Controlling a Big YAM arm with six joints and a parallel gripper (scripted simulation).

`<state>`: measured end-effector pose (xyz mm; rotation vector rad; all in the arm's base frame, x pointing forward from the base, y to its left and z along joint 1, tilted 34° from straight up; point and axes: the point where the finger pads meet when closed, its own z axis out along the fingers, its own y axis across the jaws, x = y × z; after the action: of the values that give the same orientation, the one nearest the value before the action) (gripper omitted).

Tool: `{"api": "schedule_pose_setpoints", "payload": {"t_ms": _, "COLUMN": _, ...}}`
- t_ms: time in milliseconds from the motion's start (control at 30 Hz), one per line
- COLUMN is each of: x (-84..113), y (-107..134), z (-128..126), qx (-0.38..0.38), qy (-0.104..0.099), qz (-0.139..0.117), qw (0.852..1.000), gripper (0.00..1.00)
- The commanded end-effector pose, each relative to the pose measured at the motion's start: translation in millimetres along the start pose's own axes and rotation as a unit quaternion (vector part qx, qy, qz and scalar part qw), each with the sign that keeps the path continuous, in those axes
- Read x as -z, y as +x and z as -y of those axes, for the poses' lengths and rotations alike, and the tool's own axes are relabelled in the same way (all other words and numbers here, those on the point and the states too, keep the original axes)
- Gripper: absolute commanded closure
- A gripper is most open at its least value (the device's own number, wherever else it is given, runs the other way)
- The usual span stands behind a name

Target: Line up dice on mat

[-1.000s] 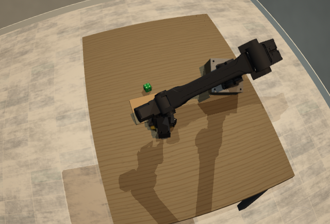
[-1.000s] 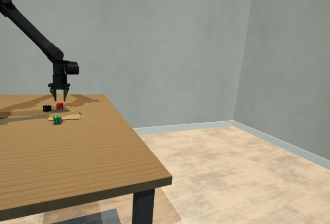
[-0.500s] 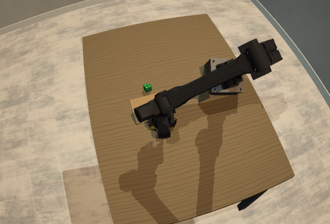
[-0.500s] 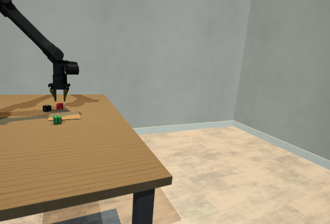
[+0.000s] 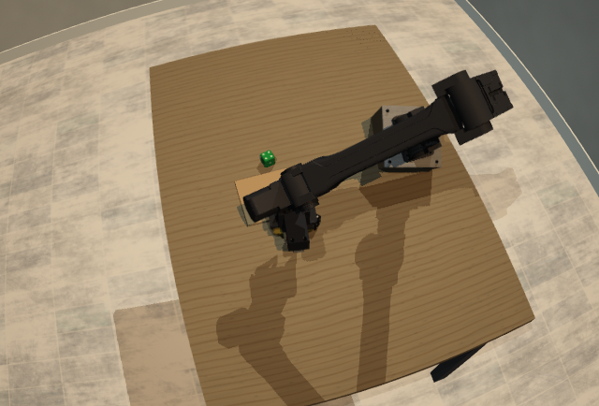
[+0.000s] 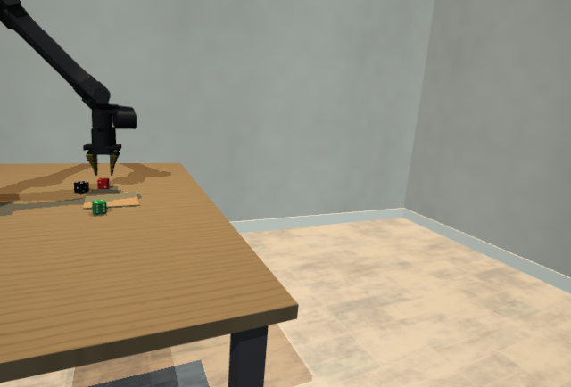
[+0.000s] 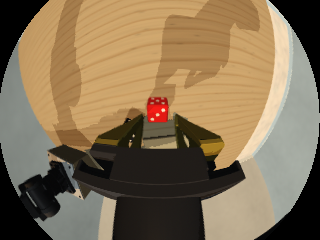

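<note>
fingers (image 6: 95, 164): two yellowish pointed tips, pointing straight down, spread about halfway with nothing between them, so the gripper (image 6: 103, 164) is empty and hanging in the air above the table

red die (image 6: 103, 183): right below the gap between the tips, not touching them. In the wrist view it shows just past the fingertips, sitting on bare wood, not on the mat as far as I can see

black die (image 6: 80, 186): just beside the red one, off to the fingers' left in the exterior view, also down at table level. Can't read its pips, and the arm hides it from the top camera

mat (image 6: 125, 200): thin tan rectangle lying flat, a bit nearer to the exterior camera than the fingers. From above only a corner strip of it (image 5: 255, 181) peeks out from under the wrist

green die (image 5: 267, 158): farthest of the three from the fingers, on the other side of the mat. In the exterior view it sits right at the mat's near edge (image 6: 99, 206); from the top it looks like it's on the wood just beside the mat, honestly can't tell if it touches

arm (image 5: 382, 142): black, stretches from the wrist back to its grey base plate (image 5: 386, 113) near the table's right edge in the top view

table (image 6: 152, 253): wood grain top, with the arm's shadows across it
</note>
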<state>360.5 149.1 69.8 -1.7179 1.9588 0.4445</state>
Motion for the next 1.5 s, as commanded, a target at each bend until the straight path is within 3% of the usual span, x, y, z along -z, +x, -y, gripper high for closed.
{"api": "schedule_pose_setpoints", "payload": {"t_ms": 0, "x": -6.1, "y": 1.6, "z": -1.7, "qx": -0.004, "qy": -0.005, "qz": -0.002, "qw": 1.000, "gripper": 0.55}}
{"api": "schedule_pose_setpoints", "payload": {"t_ms": 1467, "x": -2.2, "y": 8.2, "z": 1.5, "qx": -0.003, "qy": 0.001, "qz": -0.002, "qw": 1.000, "gripper": 0.55}}
